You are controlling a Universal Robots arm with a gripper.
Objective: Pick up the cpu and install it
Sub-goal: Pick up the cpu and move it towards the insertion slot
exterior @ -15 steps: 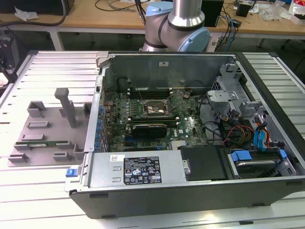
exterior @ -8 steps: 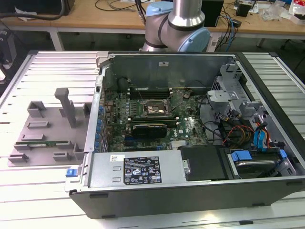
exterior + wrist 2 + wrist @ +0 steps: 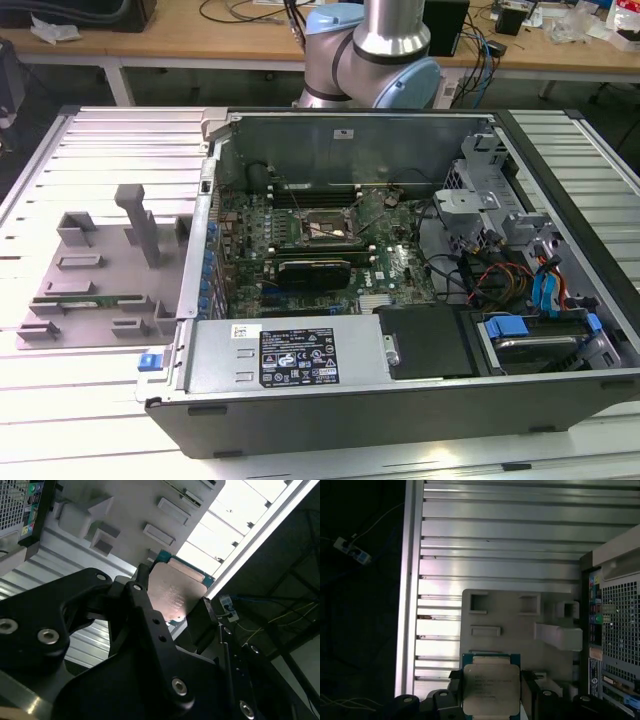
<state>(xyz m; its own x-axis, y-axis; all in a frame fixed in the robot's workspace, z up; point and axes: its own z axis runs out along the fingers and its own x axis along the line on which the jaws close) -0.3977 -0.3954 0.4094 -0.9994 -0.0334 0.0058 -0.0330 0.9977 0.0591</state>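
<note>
Black gripper is closed on the cpu, one dark finger pressing each of two opposite edges, so the chip hangs between them with its pale metal top plate facing the camera in the first wrist view. In the second wrist view the gripper carries the same cpu tilted, a thin green rim showing around the plate. Below the held chip lie a grey fixture plate with raised blocks and the slatted metal table, with the computer case just beside the plate. In the exterior view the case lies open, its motherboard and dark socket frame exposed, the fixture plate on its left.
</note>
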